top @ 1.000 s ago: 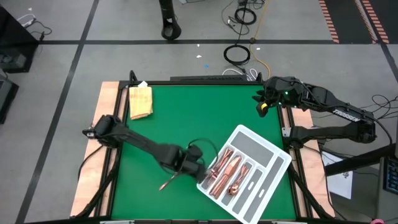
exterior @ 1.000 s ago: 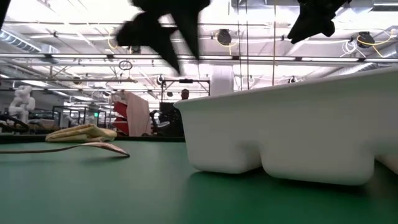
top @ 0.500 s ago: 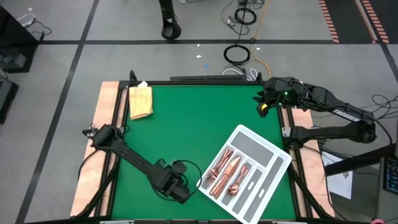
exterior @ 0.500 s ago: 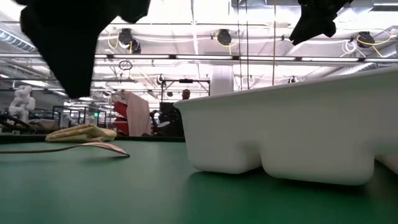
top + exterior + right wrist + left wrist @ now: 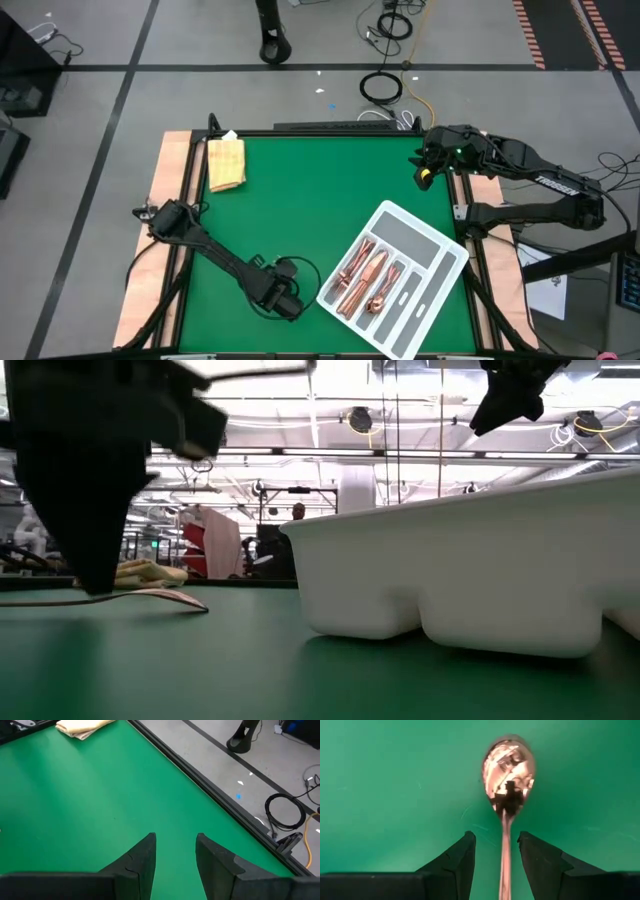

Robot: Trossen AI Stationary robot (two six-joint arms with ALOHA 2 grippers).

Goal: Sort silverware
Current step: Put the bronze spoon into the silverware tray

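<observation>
A copper spoon lies flat on the green table, bowl down; in the low view the spoon shows at the left. My left gripper points down over it, open, with one finger on each side of the spoon's handle and not touching it. From above, the left gripper hides the spoon. Several copper pieces of silverware lie in the white divided tray. My right gripper hangs open and high over the table's far right corner, with nothing between its fingers.
The tray stands at an angle at the near right, close beside the left gripper; its white wall fills the right of the low view. A folded yellow cloth lies at the far left corner. Bare green table lies between them.
My left gripper has gone from beside the tray toward the table's near edge and down, over the spoon, tipping to point more steeply down. Its fingers stay open. The spoon lies where it was.
</observation>
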